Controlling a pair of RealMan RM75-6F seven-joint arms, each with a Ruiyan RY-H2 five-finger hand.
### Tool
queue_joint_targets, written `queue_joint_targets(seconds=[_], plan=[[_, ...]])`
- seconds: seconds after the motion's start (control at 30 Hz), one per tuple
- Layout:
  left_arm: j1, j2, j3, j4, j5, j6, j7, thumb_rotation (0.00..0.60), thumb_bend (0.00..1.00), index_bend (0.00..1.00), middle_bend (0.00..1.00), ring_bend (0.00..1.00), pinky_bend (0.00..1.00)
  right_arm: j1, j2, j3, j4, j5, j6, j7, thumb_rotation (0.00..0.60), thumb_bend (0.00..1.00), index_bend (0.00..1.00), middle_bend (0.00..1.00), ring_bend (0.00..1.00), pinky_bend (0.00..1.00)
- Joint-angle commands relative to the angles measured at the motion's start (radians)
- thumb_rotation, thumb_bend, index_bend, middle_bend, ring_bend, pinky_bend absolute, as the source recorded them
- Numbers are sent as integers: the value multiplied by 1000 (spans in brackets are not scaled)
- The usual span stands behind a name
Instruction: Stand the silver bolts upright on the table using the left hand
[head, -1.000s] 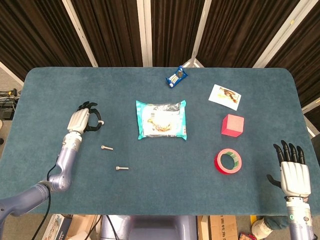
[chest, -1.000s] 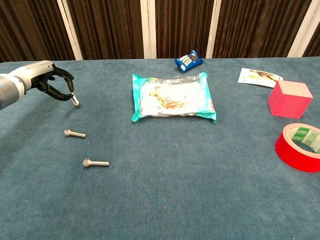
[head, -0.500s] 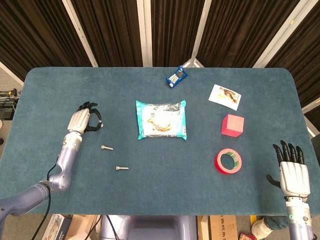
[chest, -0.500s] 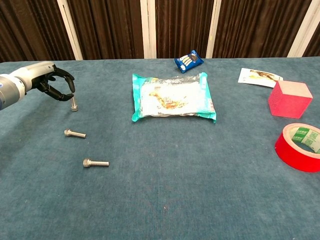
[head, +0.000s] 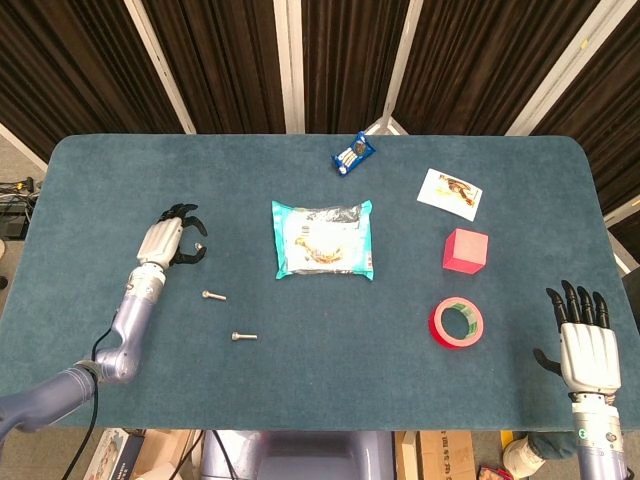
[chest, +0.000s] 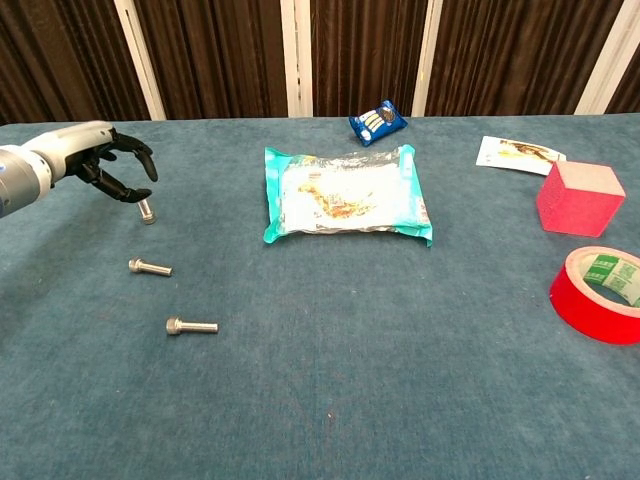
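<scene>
Fingers (chest: 140, 160) of your left hand (chest: 100, 160) spread loose above an upright bolt (chest: 146, 211) (grasping nothing). Your right hand (head: 587, 345) hovers open above the table, released.

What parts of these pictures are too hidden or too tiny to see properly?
- Right hand: absent from the chest view; in the head view the bottom edge cuts off its arm.
- Left hand: the chest view's left edge cuts off its arm.
- Upright bolt: whether a fingertip touches its top is too small to tell in either view.
- Red tape roll: the chest view's right edge clips it.
- Small blue packet: print too small to read.
</scene>
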Motion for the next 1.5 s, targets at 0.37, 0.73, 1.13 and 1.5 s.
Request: queue_joint_targets(seconds=[0.37,0.73,1.13,1.5], plan=[[15,137,59,-296,146,158,192,600,426,439,63,0,2,-2,2,1,-9,-2,7,-4,600,153,161,63,20,0],[-26,175,131,-513,-122,144,654,600,401,440,54,0,0,-7,17,6,-28,7,9,7,600,154,162,64,20,0],[-72,166,174,-547,-281,145,801,600,400,446,55,0,0,-8,27,11,-29,13,8,18,600,153,167,64,20,0],[-91,155,210,-527,-309,127,813,600,400,453,58,0,0,-7,24,13,-28,18,7,14,600,154,169,64,20,0]])
